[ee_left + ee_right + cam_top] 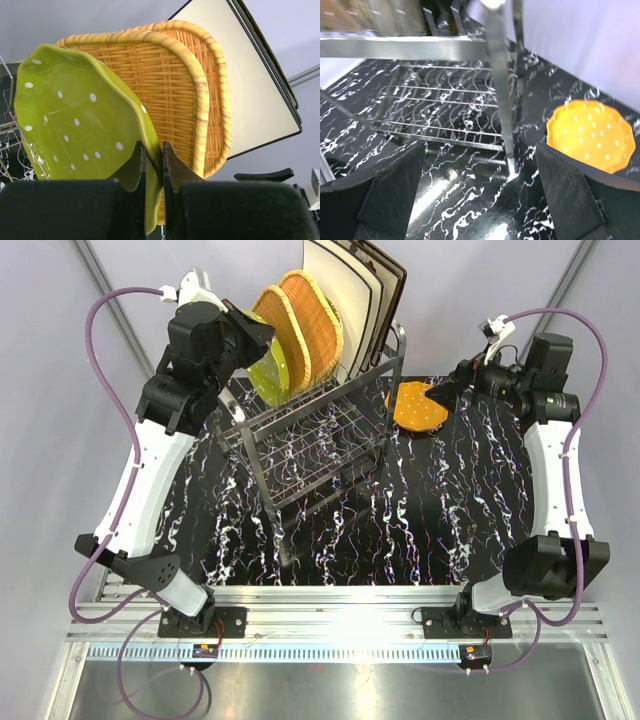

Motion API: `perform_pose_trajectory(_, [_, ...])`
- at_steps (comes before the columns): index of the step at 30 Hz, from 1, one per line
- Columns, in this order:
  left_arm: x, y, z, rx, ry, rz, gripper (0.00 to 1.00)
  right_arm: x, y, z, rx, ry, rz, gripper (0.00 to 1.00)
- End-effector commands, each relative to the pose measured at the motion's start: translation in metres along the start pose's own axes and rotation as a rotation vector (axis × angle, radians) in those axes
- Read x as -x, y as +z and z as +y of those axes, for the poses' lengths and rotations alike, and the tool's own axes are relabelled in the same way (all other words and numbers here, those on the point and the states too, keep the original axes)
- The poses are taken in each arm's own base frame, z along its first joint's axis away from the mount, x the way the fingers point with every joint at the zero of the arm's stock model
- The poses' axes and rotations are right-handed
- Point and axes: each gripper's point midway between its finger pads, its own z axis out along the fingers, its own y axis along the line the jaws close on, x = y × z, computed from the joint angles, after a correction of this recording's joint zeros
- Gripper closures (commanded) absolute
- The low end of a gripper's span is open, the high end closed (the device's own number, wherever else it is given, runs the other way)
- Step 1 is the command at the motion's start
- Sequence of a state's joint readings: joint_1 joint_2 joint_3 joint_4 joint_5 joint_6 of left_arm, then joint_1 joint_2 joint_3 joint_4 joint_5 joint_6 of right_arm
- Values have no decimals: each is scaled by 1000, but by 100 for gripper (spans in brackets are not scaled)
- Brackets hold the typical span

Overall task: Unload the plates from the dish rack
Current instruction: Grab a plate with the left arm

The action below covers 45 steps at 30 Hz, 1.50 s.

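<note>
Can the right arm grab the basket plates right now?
Probably not easily: the big cream plates stand in the rack between the open right gripper and the basket plates.

The left arm (150, 475) rises from its base and bends inward at the elbow. The left pincer (153, 150) is pinched tight on the rim of the green dotted plate (75, 125). The right arm (553, 465) reaches forward with its wrist turned inward, and the right pincer (477, 155) is spread wide, holding nothing.
</note>
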<state>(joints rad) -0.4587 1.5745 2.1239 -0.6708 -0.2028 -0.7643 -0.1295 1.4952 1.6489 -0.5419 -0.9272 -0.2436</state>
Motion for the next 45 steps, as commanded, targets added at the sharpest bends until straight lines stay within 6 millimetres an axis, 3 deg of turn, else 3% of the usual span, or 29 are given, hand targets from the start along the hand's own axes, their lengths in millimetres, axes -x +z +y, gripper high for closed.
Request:
perform_pose_trajectory(1, [43, -25, -45, -186, -43, -129, 100, 40, -15, 39, 98, -129, -73, 0])
perform_pose_trajectory(5, [66, -45, -62, -262, -99, -200, 100, 58, -17, 65, 182, -176, -108, 0])
perform_pose_trajectory(9, [80, -55, -74, -313, -156, -239, 100, 79, -20, 103, 287, -285, -167, 0])
perform_pose_trajectory(14, [95, -62, -84, -356, -212, -289, 100, 97, -14, 144, 394, -380, -241, 0])
perform_pose_trajectory(17, [100, -63, -87, -368, -228, -311, 100, 102, -7, 157, 431, -383, -254, 0])
perform_pose_trajectory(25, [120, -76, -105, -439, -269, -355, 100, 109, 8, 177, 472, -390, -270, 0])
perform_pose_trajectory(37, [127, -96, -113, -500, -324, -362, 100, 121, 23, 210, 533, -459, -311, 0])
perform_pose_trajectory(45, [130, -105, -117, -534, -354, -359, 100, 124, 39, 221, 537, -482, -313, 0])
